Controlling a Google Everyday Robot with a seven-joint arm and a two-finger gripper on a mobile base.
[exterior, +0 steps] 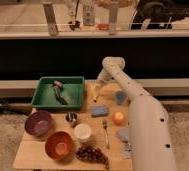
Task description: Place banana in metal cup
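Camera view: the gripper [98,88] hangs low just right of the green tray [48,105], right over the banana [95,96], likely to pick it up. Whether it grips yet, I cannot tell. The metal cup [72,118] stands upright, well apart.

A table [22,156] held a tray [42,96] at its back left, with a tool [58,93] inside. The gripper [98,87] hung just right of the tray, the banana [95,96] right beneath it, and a back cup [120,97] stood further right. A sponge [99,110] lay before the banana, a round fruit [118,118] to its right. The metal cup [71,118] sat before the tray, between a left bowl [38,123] and a front cup [82,132]. A front bowl [59,145] and grapes [91,154] lined the front edge.
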